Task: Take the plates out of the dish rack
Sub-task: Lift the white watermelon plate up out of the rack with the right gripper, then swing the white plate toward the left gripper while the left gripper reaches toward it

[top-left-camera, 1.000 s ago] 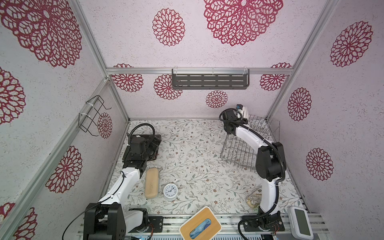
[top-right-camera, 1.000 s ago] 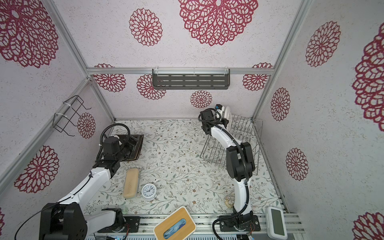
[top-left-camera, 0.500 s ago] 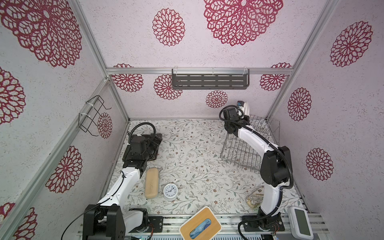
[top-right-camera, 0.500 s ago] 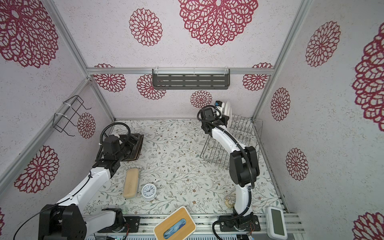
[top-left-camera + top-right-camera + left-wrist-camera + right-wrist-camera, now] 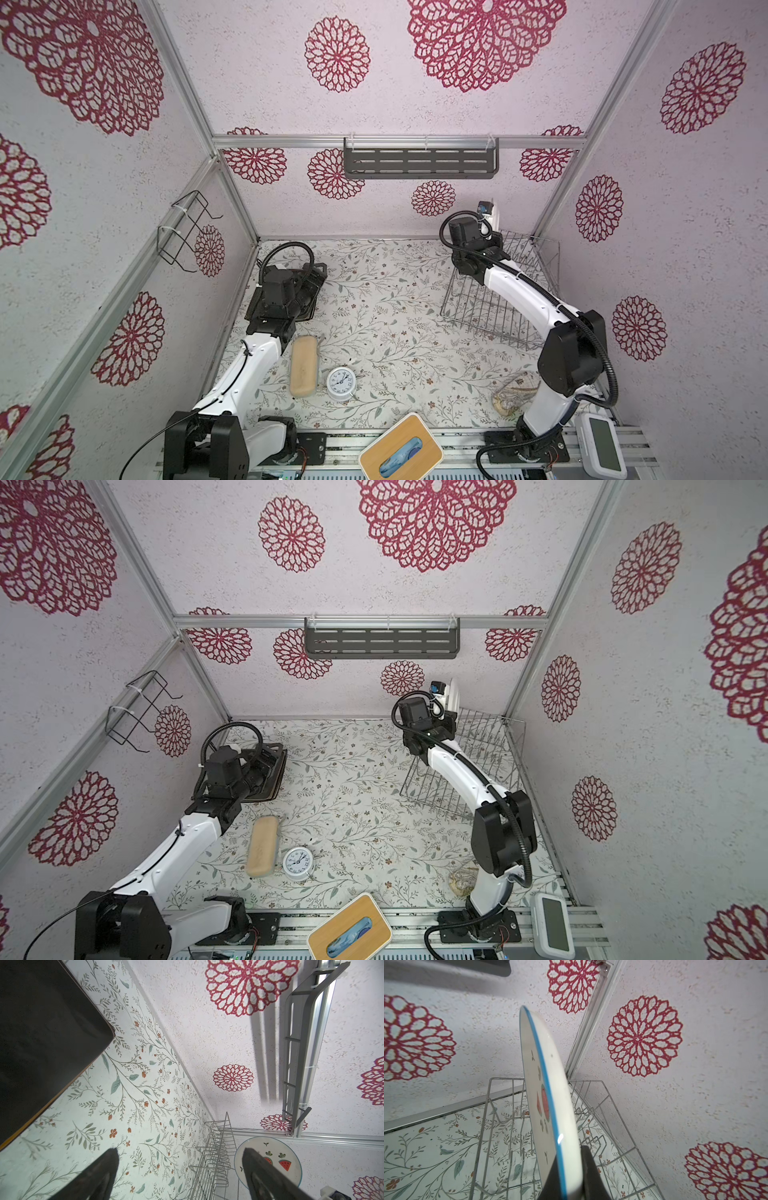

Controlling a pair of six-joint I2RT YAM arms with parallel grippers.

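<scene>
Right wrist view: the right pincer (image 5: 569, 1174) is clamped on the blue-edged rim of the round watermelon plate (image 5: 550, 1076). It holds the plate on edge above the silver dish rack (image 5: 506, 1079), which sits in the far right corner of the flowered worktop (image 5: 395, 332). The plate looks lifted clear of the prongs, and no other plate shows among them, so this is likely the last one out.

The next move calls for swinging the plate away from the rack, tipping it flat and setting it down on the worktop without knocking the wire sides.

Across the worktop, the left pincer (image 5: 180, 1151) stands spread wide and empty just beside a dark plate (image 5: 41, 1032) already lying flat.

Only the right wrist view shows the grip on the rim. Both wrist views show the plate's painted face with its red slices. In a top view the plate is a white sliver (image 5: 453, 694) behind the wrist.
</scene>
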